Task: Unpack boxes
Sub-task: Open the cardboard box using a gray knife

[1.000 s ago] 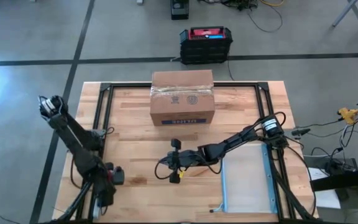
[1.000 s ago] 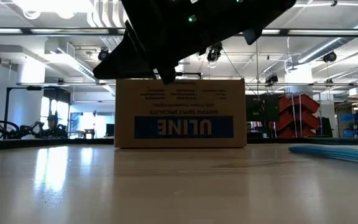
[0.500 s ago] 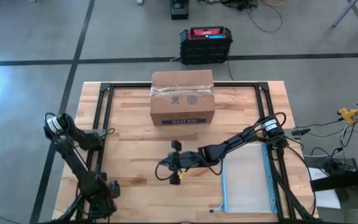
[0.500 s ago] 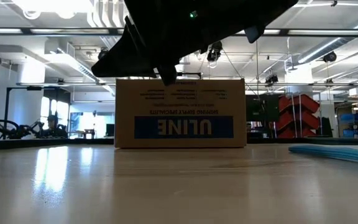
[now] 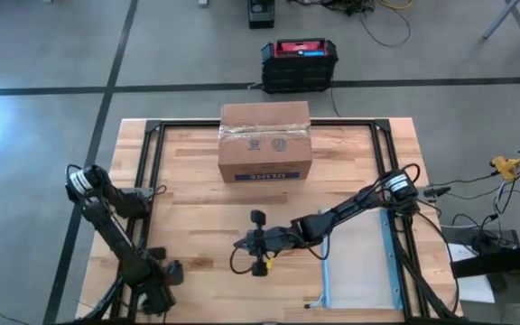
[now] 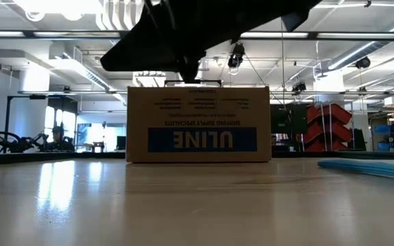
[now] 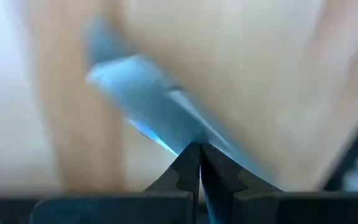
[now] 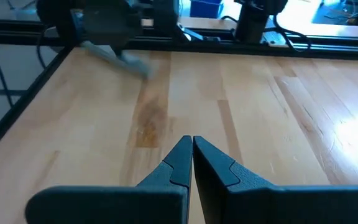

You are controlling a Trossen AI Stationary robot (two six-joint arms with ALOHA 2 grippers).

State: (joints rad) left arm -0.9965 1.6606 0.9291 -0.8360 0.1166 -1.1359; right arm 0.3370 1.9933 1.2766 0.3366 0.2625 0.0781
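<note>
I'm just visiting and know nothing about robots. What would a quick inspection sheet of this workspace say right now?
Surface: wooden table with a black frame, bare in the middle.
Job's things: cardboard box at the far edge, upside down, top taped shut, untouched.
Clutter: clear pouch with a blue edge, lying flat on the right side.
Grippers: left gripper shut, at the near left corner; right gripper shut, above the table's middle, short of the box; the left holds a thin bluish-silver piece, the right nothing.
Cables: wires off the table's right edge.
Surroundings: black crate with a red top on the floor behind the table.
</note>
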